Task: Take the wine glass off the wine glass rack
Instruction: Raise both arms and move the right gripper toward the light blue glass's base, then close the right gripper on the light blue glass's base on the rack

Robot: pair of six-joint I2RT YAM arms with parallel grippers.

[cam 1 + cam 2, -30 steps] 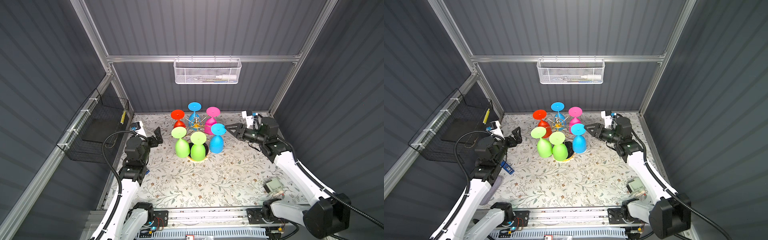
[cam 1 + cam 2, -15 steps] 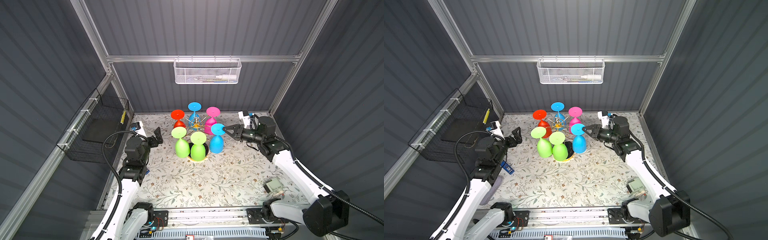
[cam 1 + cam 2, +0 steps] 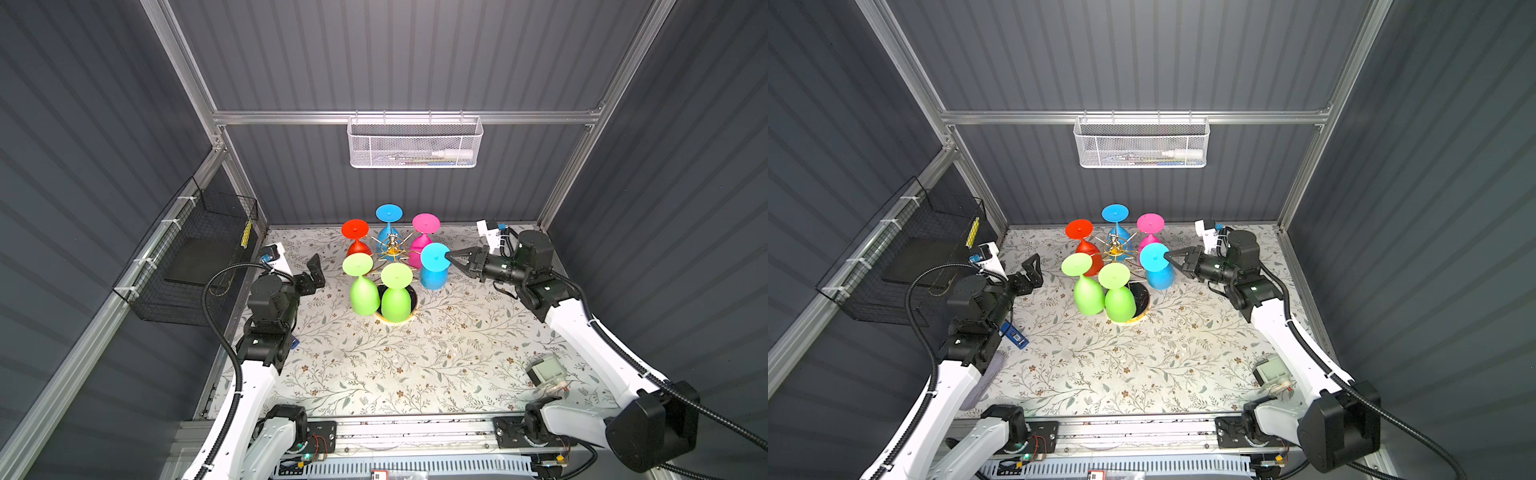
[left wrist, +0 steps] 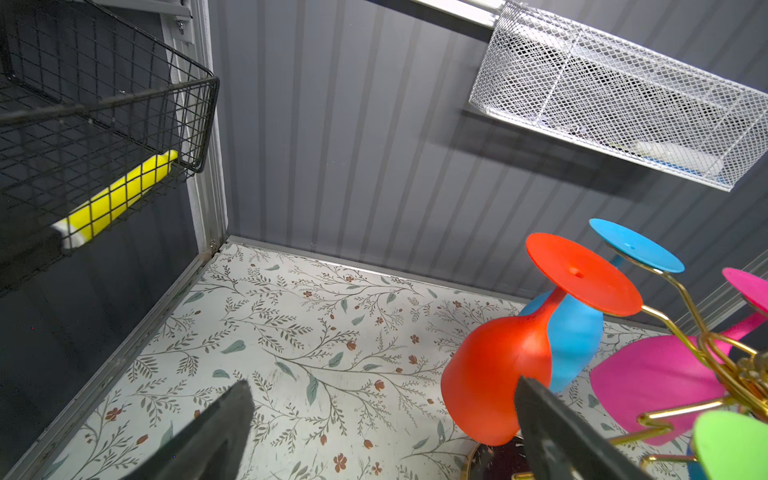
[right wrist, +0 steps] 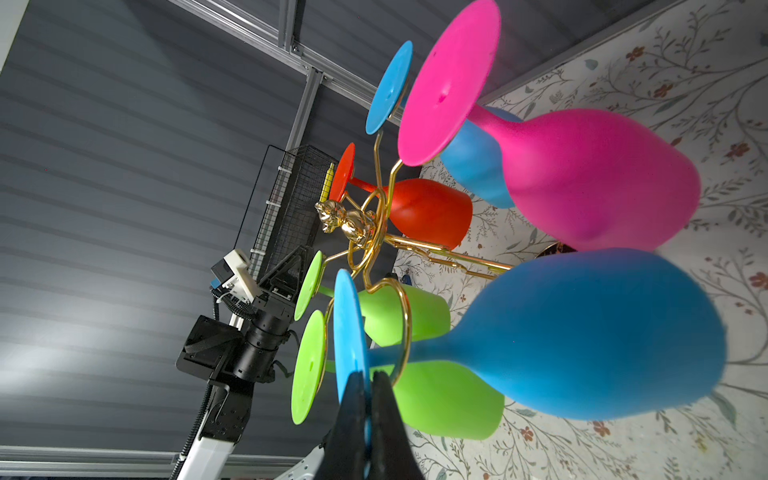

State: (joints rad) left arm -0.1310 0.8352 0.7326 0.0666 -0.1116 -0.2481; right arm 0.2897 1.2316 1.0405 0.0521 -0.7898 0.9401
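Right wrist view | my right jaws pinch the foot rim of the blue wine glass (image 5: pixel 582 332) | glass hangs bowl-down, stem upright in a wine glass rack (image 5: pixel 347 220) ring, post beyond it | left jaws apart, farther off.

The wine glass rack (image 5: pixel 345 220) is glossy gold metal wire — the blue wine glass (image 5: pixel 582 336) looks matt, probably plastic.

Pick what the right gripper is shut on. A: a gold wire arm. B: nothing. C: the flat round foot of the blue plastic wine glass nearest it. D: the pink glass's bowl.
C: the right wrist view shows the right gripper pinching the foot rim of the blue upside-down plastic wine glass.
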